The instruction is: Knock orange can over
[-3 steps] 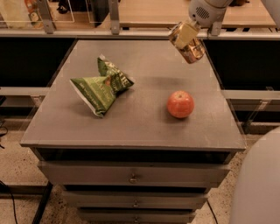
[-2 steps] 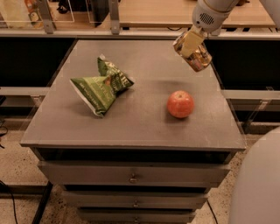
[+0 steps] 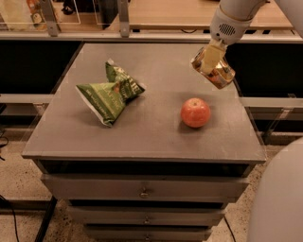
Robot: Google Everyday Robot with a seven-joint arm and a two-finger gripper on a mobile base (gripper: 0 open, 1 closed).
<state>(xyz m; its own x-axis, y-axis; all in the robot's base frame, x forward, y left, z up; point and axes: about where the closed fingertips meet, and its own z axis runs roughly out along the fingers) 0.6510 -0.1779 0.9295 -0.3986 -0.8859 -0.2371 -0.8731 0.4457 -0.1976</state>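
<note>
While my arm [image 3: 233, 19] reaches in from the upper right, my gripper [image 3: 210, 59] hangs over the far right part of the table [image 3: 142, 137], its fingers letting go of the orange can [image 3: 218, 74]. The can is tilted, with its lower end pointing down and to the right, and it is lifted clear of the tabletop near the table's right edge. Which end is its top I cannot tell from this angle. Nearer to the front edge and a little to the left of the can, a red-orange apple [image 3: 195, 112] sits on the grey surface, apart from both the can and my gripper. Farther left, on the other half of the table, a crumpled green snack bag [image 3: 110, 92] lies on its side, well apart from the apple. Below the tabletop, the front shows stacked drawers [image 3: 142, 189] with small knobs in the middle. Behind the table runs a wooden counter [image 3: 165, 12], and a rounded white part of my body [image 3: 279, 198] fills the lower right corner.
</note>
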